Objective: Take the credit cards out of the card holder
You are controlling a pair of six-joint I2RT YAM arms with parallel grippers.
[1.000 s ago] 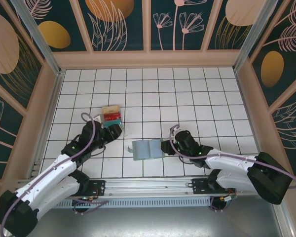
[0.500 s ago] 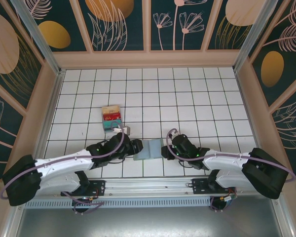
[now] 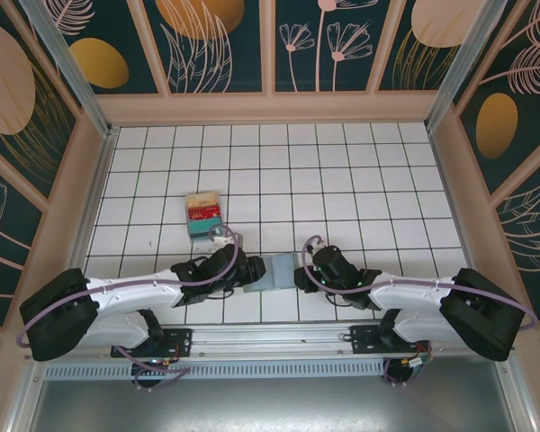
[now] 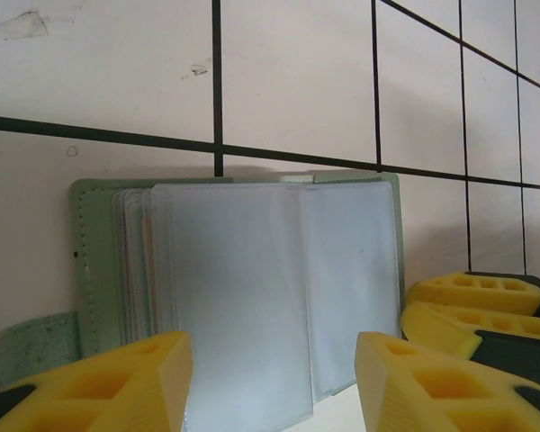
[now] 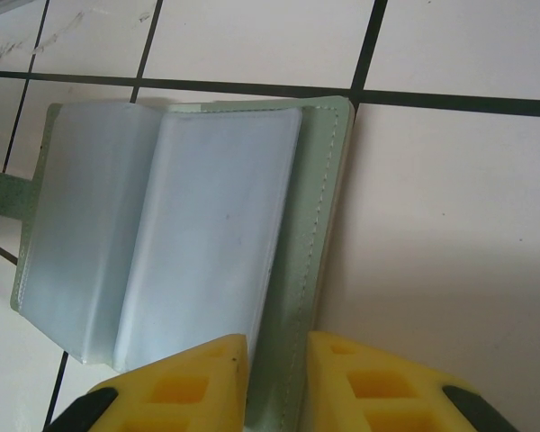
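The grey-green card holder (image 3: 275, 270) lies open on the white tiled table between my two grippers. Its clear plastic sleeves (image 4: 252, 288) fan out over the green leaf (image 4: 94, 270). Any credit cards inside are hidden from me; the sleeves look blank. My left gripper (image 3: 252, 270) is at the holder's left side, its jaws open and standing either side of the sleeves' near edge (image 4: 270, 387). My right gripper (image 5: 277, 378) is shut on the holder's stitched green right edge (image 5: 319, 225); its yellow fingers (image 4: 468, 301) show beyond the sleeves.
A small stack of tan, red and teal cards (image 3: 202, 213) lies on the tiles behind the left arm. Pale wooden walls (image 3: 270, 108) ring the table, and a metal rail (image 3: 270, 333) runs along the near edge.
My left arm has swung right from beside the card stack to the holder's left side. The holder's left leaf still lies flat. The right gripper has stayed on its right edge.
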